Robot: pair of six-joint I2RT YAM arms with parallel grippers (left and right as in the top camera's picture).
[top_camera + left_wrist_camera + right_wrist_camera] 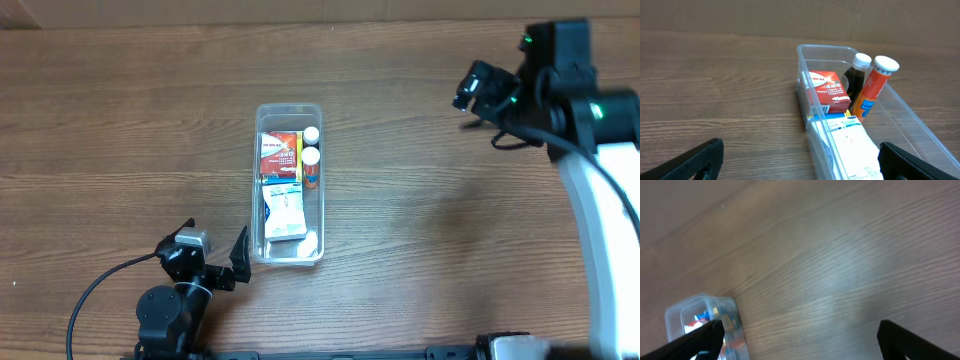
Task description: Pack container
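Note:
The clear plastic container [258, 190] stands in the middle of the wooden table. It holds a red box [280, 152], a white and blue box [284, 212], an orange tube [311, 168] and a dark bottle with a white cap [312, 134]. The left wrist view shows the container [807, 90] with the red box [829, 90], orange tube [875, 85] and dark bottle [856, 75]. My left gripper [215, 252] is open and empty at the container's near left corner. My right gripper [478, 85] is open and empty, raised at the far right. The container shows blurred in the right wrist view [700, 325].
Bare wood surrounds the container on all sides. A cable [100, 290] runs from the left gripper toward the front edge. The right arm's white link [600, 220] reaches along the right side.

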